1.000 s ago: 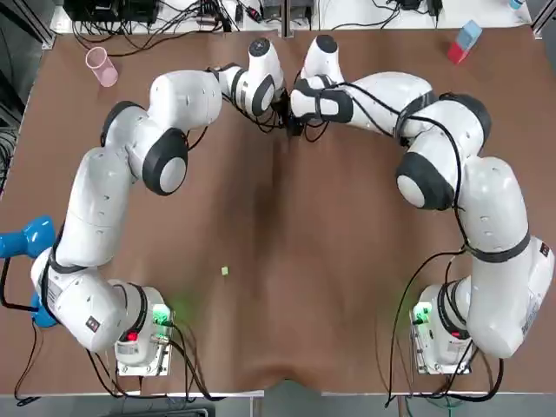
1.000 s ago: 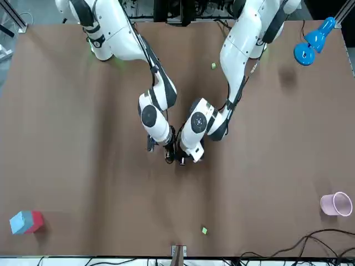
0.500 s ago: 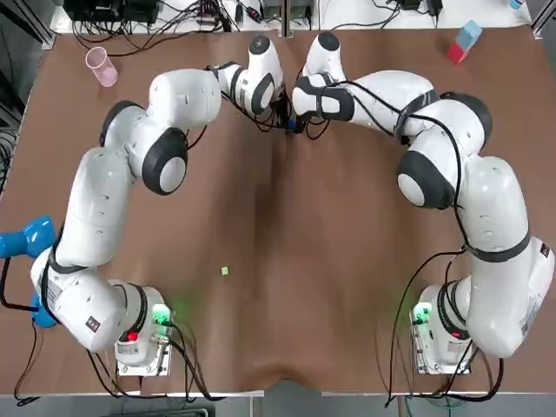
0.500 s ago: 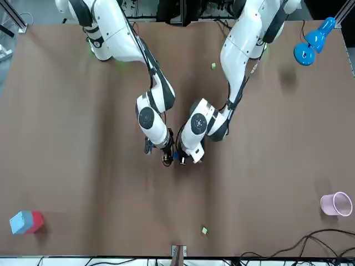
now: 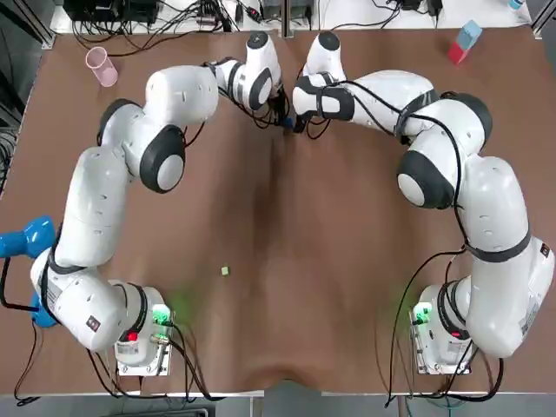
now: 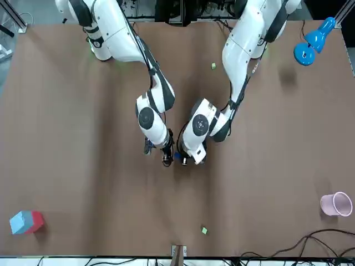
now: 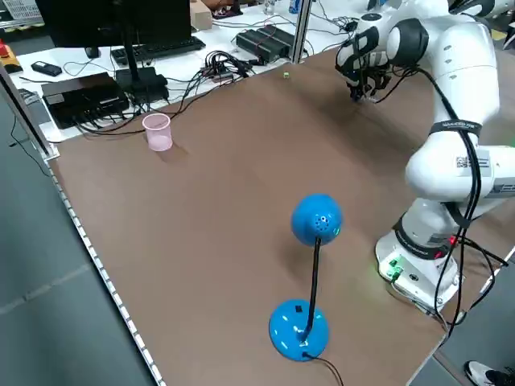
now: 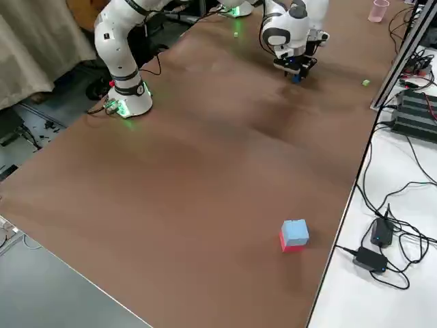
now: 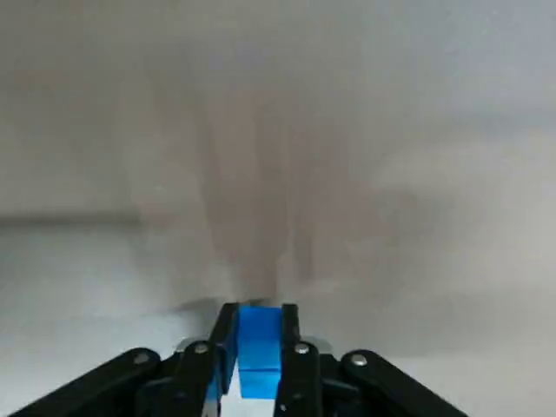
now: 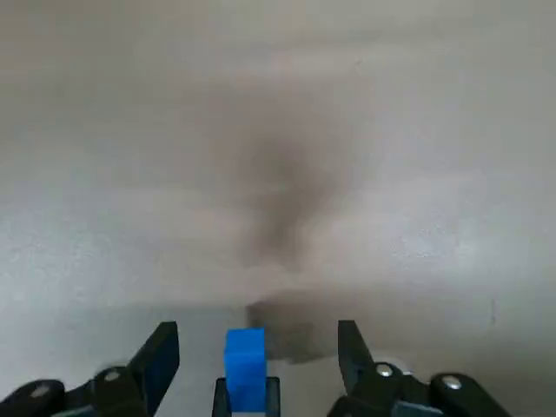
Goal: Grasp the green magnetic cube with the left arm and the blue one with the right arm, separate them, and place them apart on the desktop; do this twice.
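Brown desktop [image 5: 278,226]: blue cube [image 9: 258,352] pinched tight in left gripper [image 9: 258,313], well apart from pink cup [image 5: 102,66]. Right gripper [image 10: 256,332] spread wide, straddling it, empty. Likely rigid, light, slick; take flat opposite faces.

Brown tbl [image 5: 287,261] seen from above and both sides. Pink cup [image 5: 101,66]: upright, far-L corner. Block pair [image 5: 463,41]: light-blue block touching a red one, far-R corner, well apart from cup. Blue stand [image 7: 316,219]: ball head, thin black stem, round base, at L edge, near side. Beyond far edge, white bench w/ cable tangle [image 5: 174,22], black keyboard [image 7: 157,50] and black adapter [image 8: 372,258].
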`<state>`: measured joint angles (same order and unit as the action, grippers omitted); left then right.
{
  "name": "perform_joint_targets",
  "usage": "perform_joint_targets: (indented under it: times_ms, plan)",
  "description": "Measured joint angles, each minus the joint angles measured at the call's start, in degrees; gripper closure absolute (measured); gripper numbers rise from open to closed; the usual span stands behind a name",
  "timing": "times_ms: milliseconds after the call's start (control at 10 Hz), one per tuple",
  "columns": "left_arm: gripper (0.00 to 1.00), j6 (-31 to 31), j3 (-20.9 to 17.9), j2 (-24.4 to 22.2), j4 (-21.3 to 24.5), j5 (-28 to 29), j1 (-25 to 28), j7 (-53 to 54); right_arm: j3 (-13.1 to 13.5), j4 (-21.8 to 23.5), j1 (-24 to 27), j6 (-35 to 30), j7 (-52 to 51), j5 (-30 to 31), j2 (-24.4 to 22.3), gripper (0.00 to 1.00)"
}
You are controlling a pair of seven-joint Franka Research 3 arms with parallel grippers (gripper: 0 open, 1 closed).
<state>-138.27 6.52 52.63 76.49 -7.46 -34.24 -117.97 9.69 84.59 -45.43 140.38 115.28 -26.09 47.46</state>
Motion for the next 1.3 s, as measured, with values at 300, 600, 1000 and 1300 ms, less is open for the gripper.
perform_joint_targets:
  times_ms: [300,600,1000,1300]
  plan:
    - [0.77,0.2,0.02,-0.67,-0.03,0.0,0.06,0.0,-0.1,0.0,-0.17,-0.01,-0.02,0.11,0.0,0.18]
    - [0.77,1.73,0.33,-1.89,-0.08,0.0,0.02,0.0,-0.11,0.0,-0.3,-0.01,-0.02,0.16,0.0,0.18]
    - [0.77,3.12,0.5,-3.01,-0.08,0.0,0.01,0.0,-0.26,0.0,-0.57,-0.03,-0.01,0.17,0.0,0.18]
    - [0.77,3.33,0.59,-3.02,-0.08,0.0,0.01,0.0,-0.37,0.0,-1.17,-0.03,0.01,0.17,0.0,0.18]
